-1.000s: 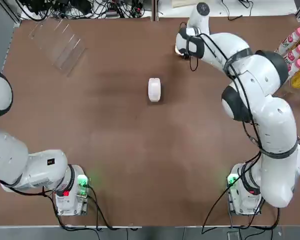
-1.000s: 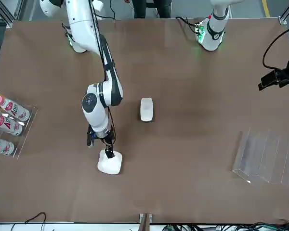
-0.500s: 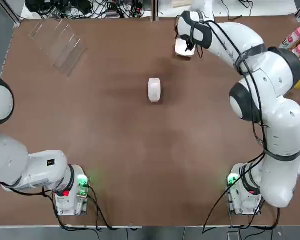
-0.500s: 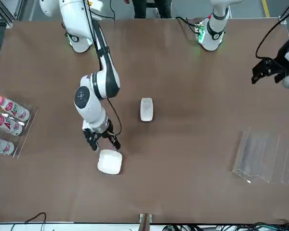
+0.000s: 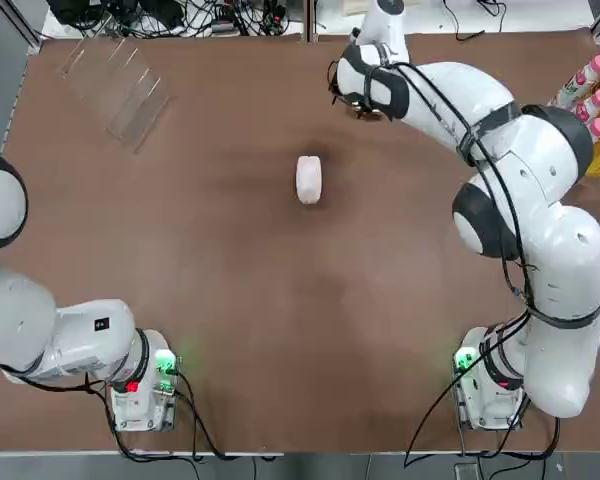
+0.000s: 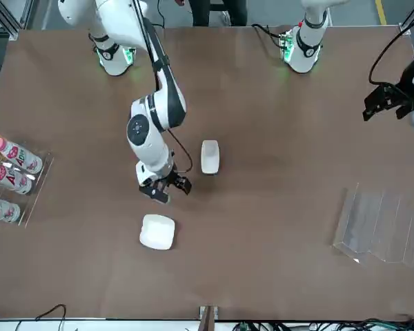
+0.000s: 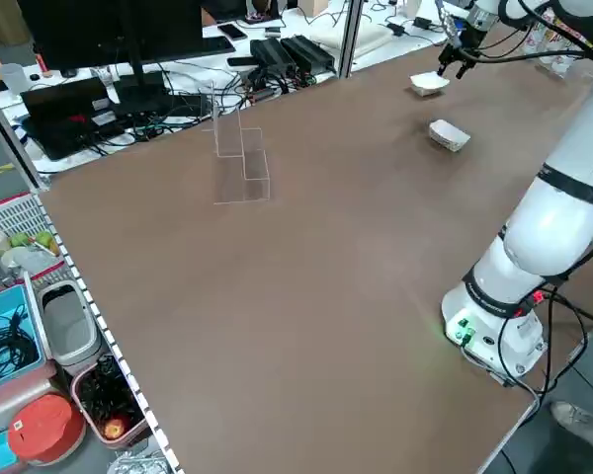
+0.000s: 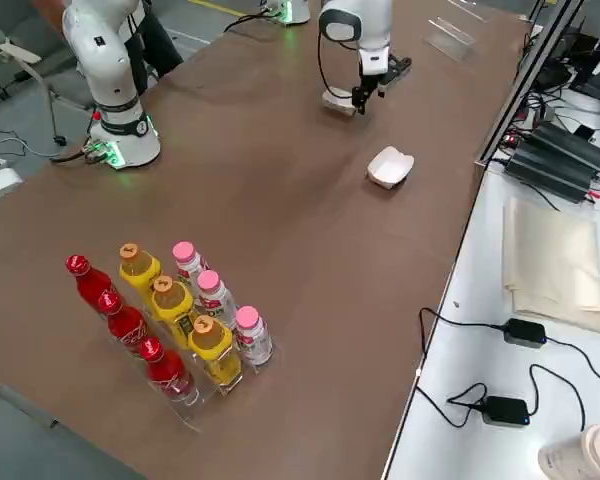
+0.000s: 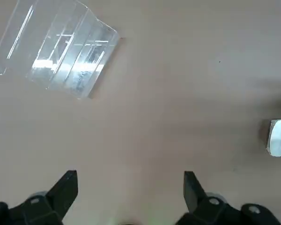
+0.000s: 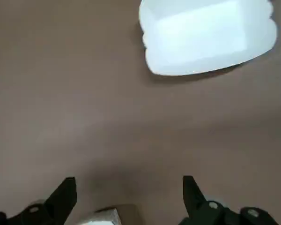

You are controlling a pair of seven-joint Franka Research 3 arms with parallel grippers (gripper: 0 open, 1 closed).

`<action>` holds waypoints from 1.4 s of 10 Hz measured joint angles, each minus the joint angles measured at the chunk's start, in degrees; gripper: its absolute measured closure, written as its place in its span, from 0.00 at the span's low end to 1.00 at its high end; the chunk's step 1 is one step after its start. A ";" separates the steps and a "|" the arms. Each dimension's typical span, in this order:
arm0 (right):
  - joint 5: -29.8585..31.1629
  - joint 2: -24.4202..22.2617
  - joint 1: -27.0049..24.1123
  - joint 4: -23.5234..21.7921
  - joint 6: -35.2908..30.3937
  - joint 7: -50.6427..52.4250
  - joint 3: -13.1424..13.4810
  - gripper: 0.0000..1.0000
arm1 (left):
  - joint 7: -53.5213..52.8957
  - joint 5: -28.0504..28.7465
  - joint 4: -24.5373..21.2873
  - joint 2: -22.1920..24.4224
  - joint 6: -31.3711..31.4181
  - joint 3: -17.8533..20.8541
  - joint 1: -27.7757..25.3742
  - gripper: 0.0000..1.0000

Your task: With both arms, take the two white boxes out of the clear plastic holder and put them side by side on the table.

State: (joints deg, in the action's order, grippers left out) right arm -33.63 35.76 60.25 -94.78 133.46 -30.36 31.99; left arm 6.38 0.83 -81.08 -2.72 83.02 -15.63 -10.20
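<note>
- One white box [image 6: 210, 156] lies in the middle of the table [image 6: 276, 262].
- The other white box [image 6: 157, 232] lies nearer the table's far edge, well apart from the first.
- The clear plastic holder [image 6: 381, 224] has nothing in it and sits at the far corner on the robot's left.
- The right gripper [image 6: 164, 189] hangs between the two boxes, fingers wide apart, holding nothing.
- The left gripper [image 6: 386, 105] is up high, away from the boxes, wide open too and holding nothing.

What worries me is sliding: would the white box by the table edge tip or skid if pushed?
That white box lies flat and low on the table, so it probably skids, not tips. Its rounded corners may let it swivel.
</note>
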 joint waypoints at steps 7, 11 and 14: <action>0.00 2.18 11.21 -10.50 18.21 7.41 -0.61 0.00 | -0.01 0.01 1.32 -0.06 0.05 0.44 -0.35 0.00; 0.00 2.18 11.91 -13.00 21.29 9.66 -0.94 0.00 | -0.01 0.01 1.36 -0.08 0.05 0.17 -0.19 0.00; 0.00 2.21 13.24 -14.40 23.01 9.67 -2.48 0.00 | -0.01 0.01 1.39 -0.08 0.05 0.16 -0.22 0.00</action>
State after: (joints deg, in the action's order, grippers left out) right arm -33.63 37.97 73.49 -109.18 156.47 -20.69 29.51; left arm 6.37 0.85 -79.68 -2.80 83.07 -15.47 -10.42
